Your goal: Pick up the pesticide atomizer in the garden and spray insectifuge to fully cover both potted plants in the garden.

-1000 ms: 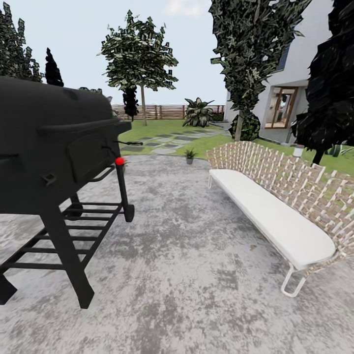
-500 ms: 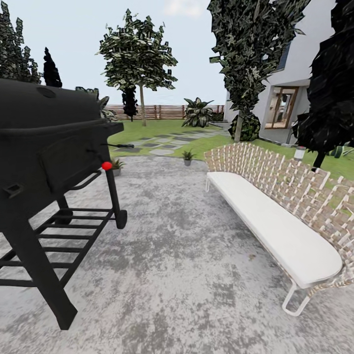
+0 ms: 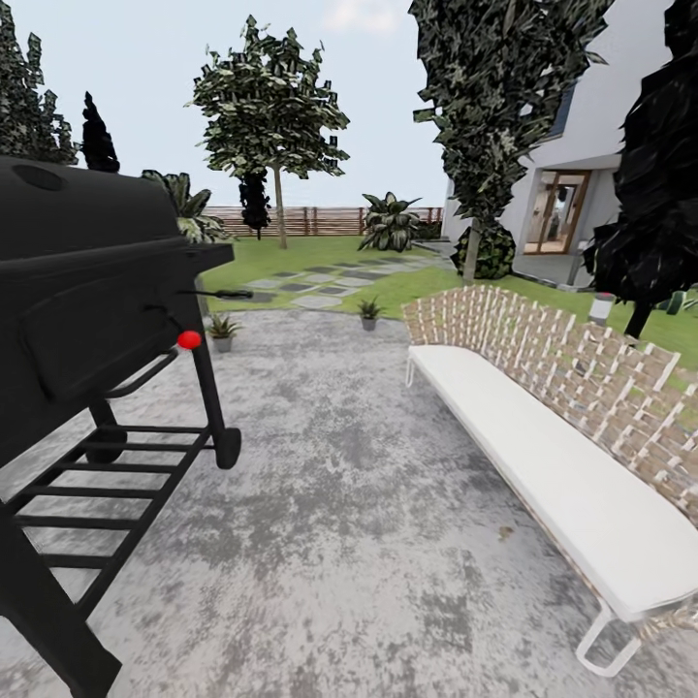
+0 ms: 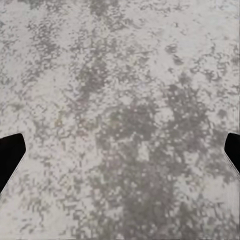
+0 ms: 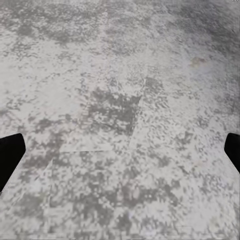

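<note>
Robot in transit on the grey paved patio (image 3: 368, 504), head view facing the far edge. Two potted plants counted: one narrow-leaved in a small grey pot (image 3: 222, 332) at the patio's far edge just past the black grill (image 3: 87, 320), the other (image 3: 368, 312) at the same far edge, nearer the woven bench (image 3: 543, 427). Pesticide atomizer not identifiable in these views; a thin dark item lies near the grill's side shelf (image 3: 218, 292), too small to tell what it is.

Key relation: both plants lie well ahead of the robot, nothing within reach of either arm. Grill-side plant sits toward the left arm's side, bench-side plant roughly centre-ahead, so neither arm is clearly nearer. Judgement: more driving needed, and the bottle has to be found first.

Left gripper (image 4: 120, 150): dark fingers (image 4: 10, 155) at both frame edges, spread wide, nothing held, mottled paving below. Right gripper (image 5: 120, 150): fingers (image 5: 10, 155) likewise spread wide, empty, above paving.

Counts: plants 2, grill 1, bench 1, atomizer 0 confirmed.
</note>
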Controlling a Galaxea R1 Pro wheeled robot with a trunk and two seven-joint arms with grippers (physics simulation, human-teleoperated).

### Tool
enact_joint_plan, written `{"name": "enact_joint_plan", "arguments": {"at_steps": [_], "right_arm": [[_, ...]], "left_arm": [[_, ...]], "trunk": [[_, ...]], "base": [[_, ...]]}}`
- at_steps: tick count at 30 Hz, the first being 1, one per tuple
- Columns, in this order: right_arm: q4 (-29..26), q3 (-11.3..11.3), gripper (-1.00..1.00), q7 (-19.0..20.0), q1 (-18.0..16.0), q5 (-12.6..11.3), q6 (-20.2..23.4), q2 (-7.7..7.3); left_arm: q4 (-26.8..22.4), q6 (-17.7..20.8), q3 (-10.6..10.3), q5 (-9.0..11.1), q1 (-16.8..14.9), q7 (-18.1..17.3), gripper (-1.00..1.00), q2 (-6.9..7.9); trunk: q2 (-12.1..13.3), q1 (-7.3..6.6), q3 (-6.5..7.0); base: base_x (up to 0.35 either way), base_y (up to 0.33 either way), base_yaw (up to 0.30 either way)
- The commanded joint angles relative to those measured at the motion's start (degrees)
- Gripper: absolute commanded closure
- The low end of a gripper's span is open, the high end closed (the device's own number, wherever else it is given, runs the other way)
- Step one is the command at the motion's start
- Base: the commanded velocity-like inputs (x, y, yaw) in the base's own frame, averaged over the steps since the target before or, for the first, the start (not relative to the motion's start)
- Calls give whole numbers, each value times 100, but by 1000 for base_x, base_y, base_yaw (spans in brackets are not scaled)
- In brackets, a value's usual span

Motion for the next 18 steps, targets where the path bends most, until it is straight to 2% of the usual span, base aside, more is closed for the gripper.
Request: {"name": "enact_joint_plan", "arguments": {"at_steps": [1,18], "right_arm": [[4,-2,-100,-42,-3,61,-8,2],[12,-2,-100,-42,-3,61,-9,2]], "left_arm": [[4,-19,-18,3,-3,1,-100,3],[4,-19,-18,2,-3,-4,-100,5]], "trunk": [[-2,3,-6],[-2,3,-6]], "base": [[340,-1,0],[340,0,0]]}}
